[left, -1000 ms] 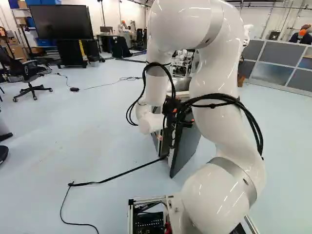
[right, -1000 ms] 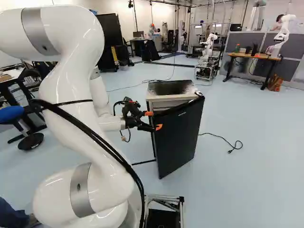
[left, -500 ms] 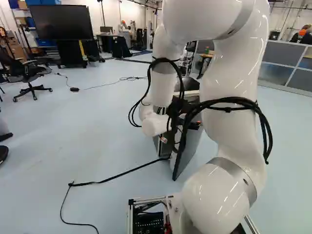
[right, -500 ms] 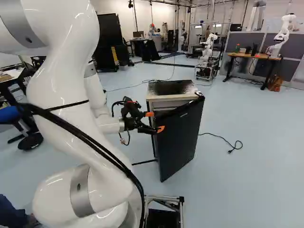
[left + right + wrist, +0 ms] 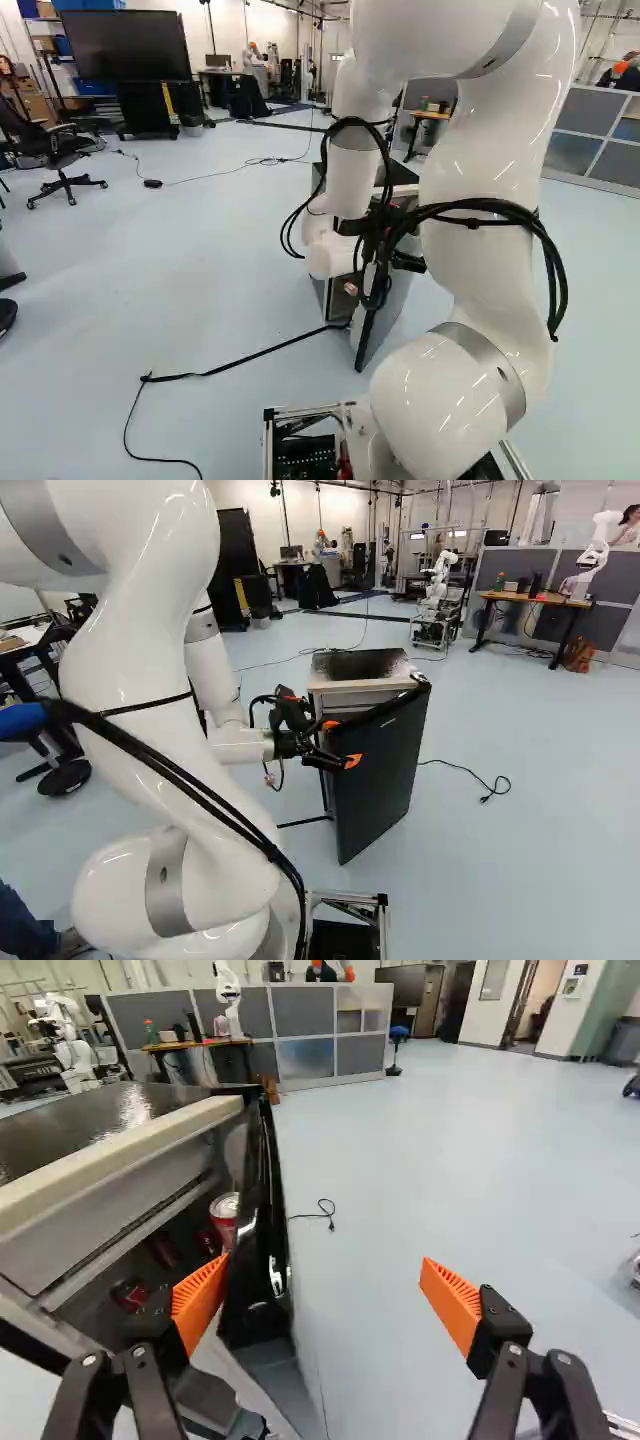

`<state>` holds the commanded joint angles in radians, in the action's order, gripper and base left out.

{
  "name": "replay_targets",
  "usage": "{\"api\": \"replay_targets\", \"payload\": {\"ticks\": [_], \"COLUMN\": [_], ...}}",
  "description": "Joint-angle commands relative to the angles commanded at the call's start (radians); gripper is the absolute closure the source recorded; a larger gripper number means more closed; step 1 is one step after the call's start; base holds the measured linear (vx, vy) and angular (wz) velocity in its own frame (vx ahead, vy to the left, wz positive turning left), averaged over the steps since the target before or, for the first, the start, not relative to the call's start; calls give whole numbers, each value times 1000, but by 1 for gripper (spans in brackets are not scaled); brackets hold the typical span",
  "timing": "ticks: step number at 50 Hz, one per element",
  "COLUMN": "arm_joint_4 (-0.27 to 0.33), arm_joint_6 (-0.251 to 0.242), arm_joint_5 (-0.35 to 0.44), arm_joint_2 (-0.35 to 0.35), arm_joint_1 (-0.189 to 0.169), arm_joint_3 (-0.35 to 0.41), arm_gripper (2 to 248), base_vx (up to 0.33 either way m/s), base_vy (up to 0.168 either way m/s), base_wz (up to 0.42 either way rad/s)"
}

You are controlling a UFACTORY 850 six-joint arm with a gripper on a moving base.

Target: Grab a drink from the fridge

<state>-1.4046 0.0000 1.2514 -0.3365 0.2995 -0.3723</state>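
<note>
Your pale blue floor point(image 5: 540, 830) holds the fridge point(image 5: 385, 770), upright, door open. In the right base view you've a loose black cord point(image 5: 458, 768) right of it. Left base view: black cable point(image 5: 250, 357) running to the fridge, office chair point(image 5: 62, 165) at left, small black box point(image 5: 152, 183) between.

left base view: arm point(image 5: 480, 160) and cables point(image 5: 480, 207) hide most of the fridge point(image 5: 360, 665) and gripper point(image 5: 341, 743). arm's top cut off in both base views. right base view: door point(image 5: 375, 780) blocks the inside. wrist view: fridge cut off by edge; pad point(image 5: 198, 1300) on its side hides red can's point(image 5: 224, 1210) base; darker cans point(image 5: 130, 1294) too dim to count.
</note>
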Motion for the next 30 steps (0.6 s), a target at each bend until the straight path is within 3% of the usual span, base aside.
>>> {"api": "replay_targets", "payload": {"ticks": [30], "arm_joint_4": [-121], "arm_joint_6": [0], "arm_joint_5": [0], "arm_joint_2": [12], "arm_joint_1": [-149], "arm_joint_3": [21], "arm_gripper": [3], "base_vx": [0], "base_vy": [0], "base_wz": [0]}}
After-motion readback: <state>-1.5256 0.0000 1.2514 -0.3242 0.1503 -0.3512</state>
